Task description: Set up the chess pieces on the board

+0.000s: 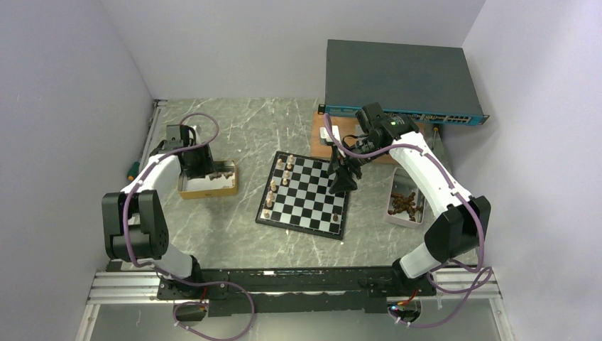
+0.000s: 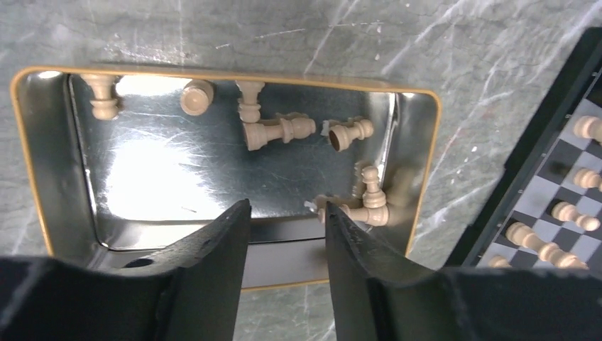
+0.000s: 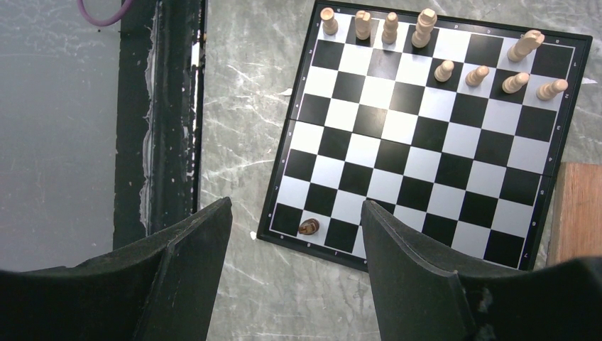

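Two grippers, both empty: the left gripper (image 2: pixel 287 209) hangs over a metal tin (image 2: pixel 227 74) holding light chess pieces (image 2: pixel 280 130), jaws partly spread with nothing between; the right gripper (image 3: pixel 296 206) hovers at the edge of the board (image 3: pixel 397 128), jaws wide apart. Light chessmen (image 3: pixel 425 25) line the board's left side; one dark piece (image 3: pixel 308 226) lies near a corner on the opposite side.

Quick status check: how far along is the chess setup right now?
Done: nine light pieces stand along one edge of the board; one dark piece sits by the opposite edge. In hand: nothing; the left gripper hovers open over the tin, the right gripper open above the board. Left: the tin's light pieces and the dark pieces in the other tray.
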You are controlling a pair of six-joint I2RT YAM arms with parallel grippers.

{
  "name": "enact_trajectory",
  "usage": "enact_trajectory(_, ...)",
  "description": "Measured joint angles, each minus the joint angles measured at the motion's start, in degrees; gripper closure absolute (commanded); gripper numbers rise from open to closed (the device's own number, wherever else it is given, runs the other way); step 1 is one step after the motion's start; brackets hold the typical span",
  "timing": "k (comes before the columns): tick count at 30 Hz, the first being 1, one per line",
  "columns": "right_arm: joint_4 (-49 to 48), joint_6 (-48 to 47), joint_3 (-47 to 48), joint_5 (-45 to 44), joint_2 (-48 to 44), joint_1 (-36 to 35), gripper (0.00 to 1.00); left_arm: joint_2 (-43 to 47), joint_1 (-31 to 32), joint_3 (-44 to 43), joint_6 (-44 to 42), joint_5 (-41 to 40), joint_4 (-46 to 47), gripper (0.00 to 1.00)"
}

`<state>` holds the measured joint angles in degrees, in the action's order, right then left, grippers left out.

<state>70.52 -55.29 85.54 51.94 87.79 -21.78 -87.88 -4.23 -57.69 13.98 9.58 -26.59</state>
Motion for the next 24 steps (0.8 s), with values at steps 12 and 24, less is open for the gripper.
enact_trajectory(12, 0.0, 0.0, 0.0, 0.0, 0.3, 0.0, 0.3, -3.0, 0.0, -4.1, -5.8, -9.3, -3.0, 0.65)
enact_trajectory(24, 0.0, 0.0, 0.0, 0.0, 0.6, 0.0, 0.3, -9.9, 0.0, -7.7, -7.4, -11.3, -1.4, 0.66)
